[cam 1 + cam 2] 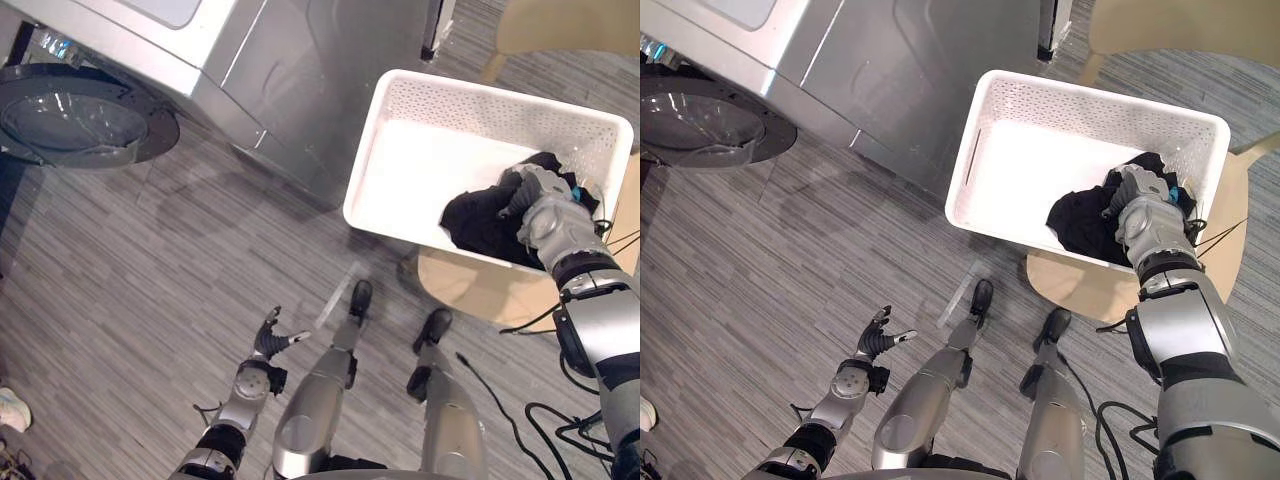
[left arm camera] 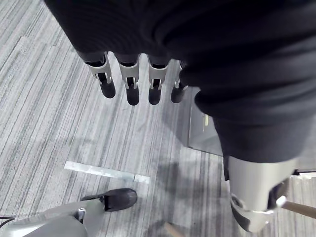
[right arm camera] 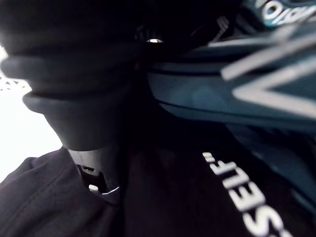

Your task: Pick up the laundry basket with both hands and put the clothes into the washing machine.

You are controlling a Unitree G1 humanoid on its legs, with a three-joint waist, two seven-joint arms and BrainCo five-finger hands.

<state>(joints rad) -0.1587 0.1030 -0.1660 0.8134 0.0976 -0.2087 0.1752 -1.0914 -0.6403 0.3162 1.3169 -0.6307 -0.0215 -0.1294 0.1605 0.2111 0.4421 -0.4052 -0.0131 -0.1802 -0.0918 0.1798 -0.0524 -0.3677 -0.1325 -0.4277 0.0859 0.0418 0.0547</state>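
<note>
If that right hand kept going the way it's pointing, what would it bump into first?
The dark clothes: the right hand points into the pile in the white basket; the basket's wall probably lies just behind.

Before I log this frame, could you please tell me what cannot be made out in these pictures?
- Right hand: whether it grips the dark clothes in the laundry basket. It is too small in the eye views, and its wrist view is too close and dark.
- Washing machine: the drum opening is mostly cut off at the eye views' upper left edge, beside the open door.
- Wooden seat: mostly hidden under the basket.
</note>
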